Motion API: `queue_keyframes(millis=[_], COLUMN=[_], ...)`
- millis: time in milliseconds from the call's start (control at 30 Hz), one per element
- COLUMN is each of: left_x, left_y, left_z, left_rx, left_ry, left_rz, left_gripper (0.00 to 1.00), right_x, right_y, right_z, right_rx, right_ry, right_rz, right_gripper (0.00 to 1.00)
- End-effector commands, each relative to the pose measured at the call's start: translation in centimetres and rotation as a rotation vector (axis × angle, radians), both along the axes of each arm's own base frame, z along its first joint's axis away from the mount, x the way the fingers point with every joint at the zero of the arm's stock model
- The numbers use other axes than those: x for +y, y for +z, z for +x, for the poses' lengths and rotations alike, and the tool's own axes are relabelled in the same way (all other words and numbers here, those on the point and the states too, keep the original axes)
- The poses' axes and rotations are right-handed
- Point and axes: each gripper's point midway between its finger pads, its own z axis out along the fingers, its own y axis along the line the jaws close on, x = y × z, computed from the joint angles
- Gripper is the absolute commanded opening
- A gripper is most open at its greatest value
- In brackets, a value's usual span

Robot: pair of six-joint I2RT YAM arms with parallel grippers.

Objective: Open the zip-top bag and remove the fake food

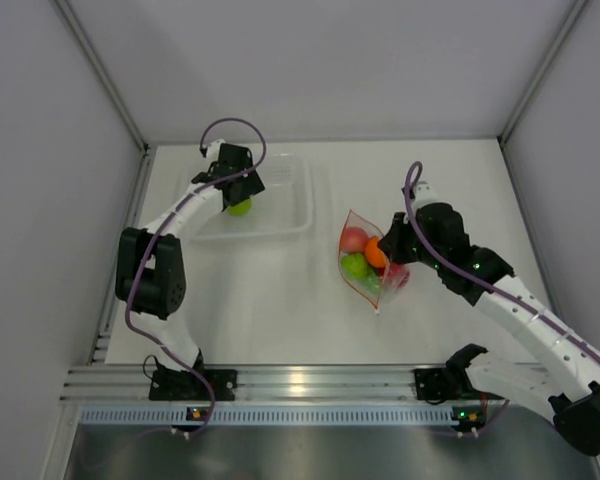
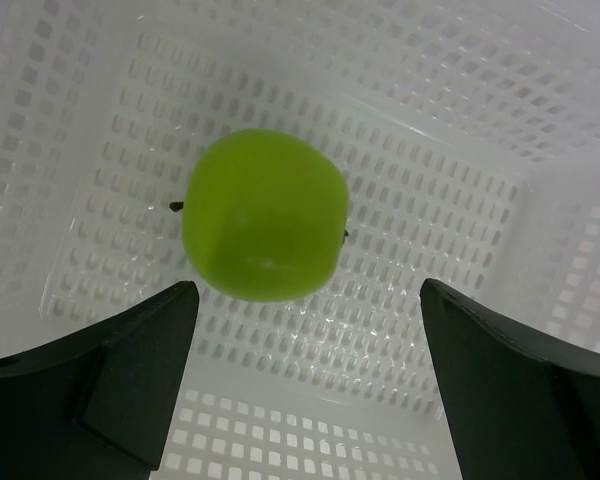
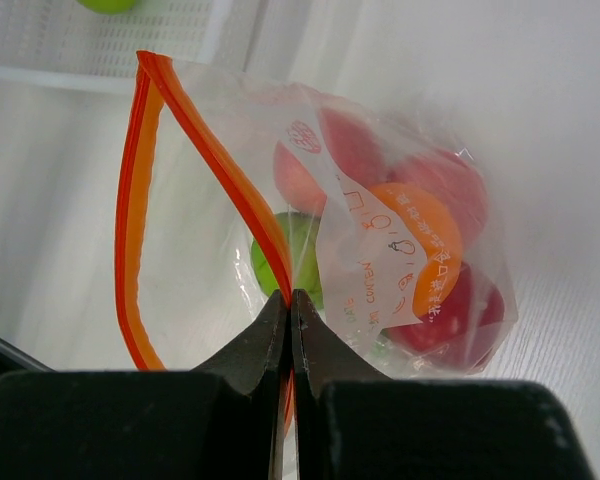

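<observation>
The zip-top bag (image 1: 365,262) lies right of centre with its orange-red mouth open to the left. It holds red, pink, orange and lime green fruits (image 1: 356,265). My right gripper (image 1: 388,247) is shut on one side of the zipper strip (image 3: 230,175) and holds the mouth open; in the right wrist view the fruits (image 3: 420,240) show through the plastic. My left gripper (image 1: 242,190) is open over the clear tub. A lime green fruit (image 2: 265,213) lies loose on the tub floor just ahead of its fingertips (image 2: 140,335), and shows under the gripper in the top view (image 1: 240,207).
The clear rigid perforated tub (image 1: 290,215) stands at the back left of the white table; its wall (image 2: 540,250) shows around the left gripper. Grey enclosure walls stand on three sides. A metal rail (image 1: 300,385) runs along the near edge.
</observation>
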Motion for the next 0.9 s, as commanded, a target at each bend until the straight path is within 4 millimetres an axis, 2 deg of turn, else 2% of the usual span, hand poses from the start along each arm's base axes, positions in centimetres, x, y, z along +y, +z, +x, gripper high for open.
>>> queue_keyframes(millis=[0,33,67,167,200,233,267,300,333,367,400,433,467,500,533,567,600,667,700,767,800,867], left_x=[-0.6,-1.1,-1.3,-2.4,-2.5,-2.9,-3.7,-4.1,-4.5,-5.2,-5.8,-6.2,-6.6,-7.8,-8.3,-8.9,-10.0,-11.5,-13.4,-14.5,-16.2,-17.8], left_y=[4.8,5.1,6.5,7.7,9.4,9.9,10.0,11.6,12.3,12.2,13.8,14.1,13.5,13.6,14.7,14.8,15.2,15.9,16.3,17.9,18.6,19.6], left_z=[0.4,0.1,-0.3,-1.7,-2.3,-3.0,-3.8,-4.8,-5.4,-6.4,-7.7,-8.3,-9.3,-10.4,-11.6,-12.3,-13.9,-15.5,-17.1,-18.4,-19.8,-20.9], left_rx=[-0.106,-0.107,-0.132,-0.147,-0.184,-0.196,-0.195,-0.232,-0.243,-0.235,-0.273,-0.282,-0.278,-0.282,-0.317,-0.326,-0.347,-0.377,-0.382,-0.434,-0.440,-0.459], left_ry=[-0.035,-0.059,-0.070,-0.143,-0.165,-0.190,-0.234,-0.265,-0.288,-0.329,-0.361,-0.378,-0.396,-0.430,-0.458,-0.476,-0.500,-0.537,-0.575,-0.577,-0.606,-0.635], left_rz=[-0.057,-0.079,-0.097,-0.145,-0.160,-0.176,-0.213,-0.236,-0.254,-0.284,-0.295,-0.298,-0.304,-0.325,-0.346,-0.361,-0.389,-0.410,-0.443,-0.468,-0.509,-0.532], left_gripper=[0.98,0.98,0.98,0.98,0.98,0.98,0.98,0.98,0.98,0.98,0.98,0.98,0.98,0.97,0.97,0.96,0.96,0.95,0.95,0.91,0.89,0.83], right_x=[0.4,0.3,0.4,0.4,0.5,0.6,0.6,0.6,0.6,0.6,0.5,0.4,0.3,0.3,0.1,0.0,0.1,0.1,0.1,0.1,0.1,0.3], right_y=[1.9,1.9,2.1,2.4,2.4,2.5,2.5,2.5,2.5,2.5,2.5,2.5,2.6,2.8,3.0,2.7,2.9,2.8,2.9,3.1,3.2,3.4], right_z=[0.7,0.8,0.9,1.1,1.1,1.1,1.3,1.3,1.4,1.5,1.6,1.7,1.8,2.0,2.1,2.1,2.2,2.3,2.3,2.4,2.4,2.3], right_rx=[-0.054,-0.054,-0.054,-0.056,-0.052,-0.050,-0.048,-0.047,-0.047,-0.047,-0.050,-0.057,-0.059,-0.070,-0.084,-0.081,-0.088,-0.088,-0.090,-0.091,-0.091,-0.096], right_ry=[0.005,0.000,-0.001,-0.013,-0.018,-0.021,-0.026,-0.029,-0.035,-0.043,-0.051,-0.063,-0.073,-0.084,-0.099,-0.111,-0.116,-0.127,-0.128,-0.132,-0.134,-0.129], right_rz=[0.032,0.032,0.035,0.043,0.050,0.056,0.062,0.064,0.065,0.068,0.073,0.072,0.080,0.090,0.099,0.105,0.117,0.128,0.132,0.140,0.144,0.160], right_gripper=[0.00,0.00,0.00,0.00,0.00,0.00,0.00,0.00,0.00,0.00,0.00,0.00,0.00,0.00,0.00,0.00,0.00,0.00,0.00,0.00,0.00,0.00])
